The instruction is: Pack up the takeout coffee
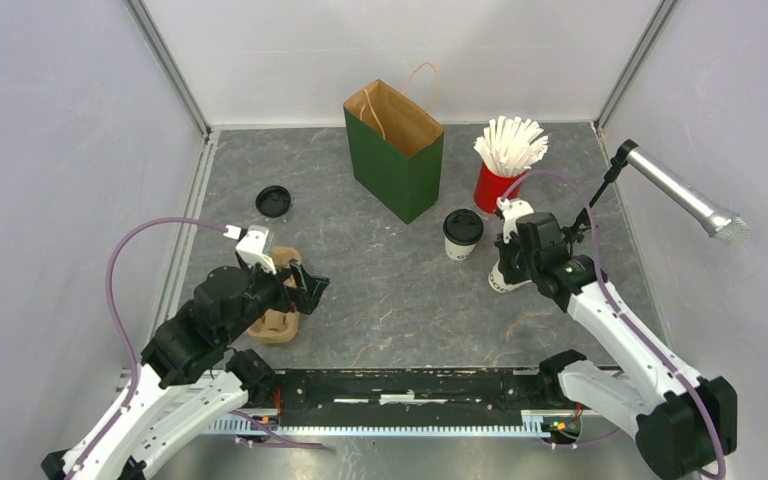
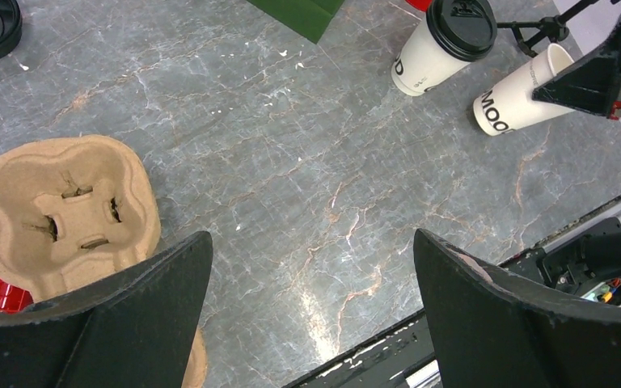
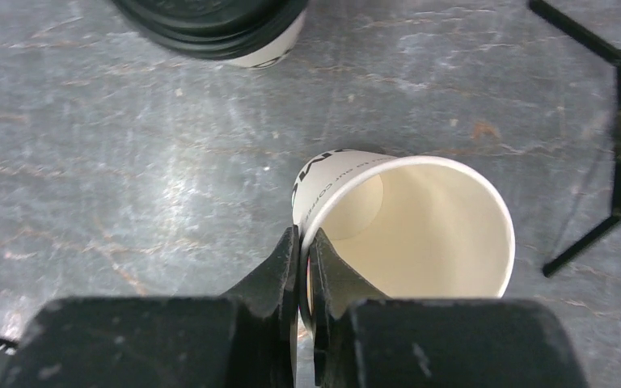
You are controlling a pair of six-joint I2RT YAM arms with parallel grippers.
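The green bag stands upright and open-mouthed by the middle of the table's far edge, with its brown lining showing but its bottom out of sight. Towards the far right corner, a red cup is crammed with white straws. Just nearer than it stands the lidded cup, upright with its black lid on.

Beside that, closer to the right edge, the open cup is tilted and empty, showing its pale inside. The right gripper is pinched together on the cup's wall, one finger inside the rim and one outside. From above, the gripper hides most of this cup.

A loose black lid lies flat near the left edge, well apart from both cups. The pulp carrier sits nearer the near-left corner with nothing in its wells, half covered from above by the left arm. The left gripper hangs over it with its fingers spread wide apart.

A microphone juts in over the right edge. Bare grey surface stretches between the carrier and the cups.
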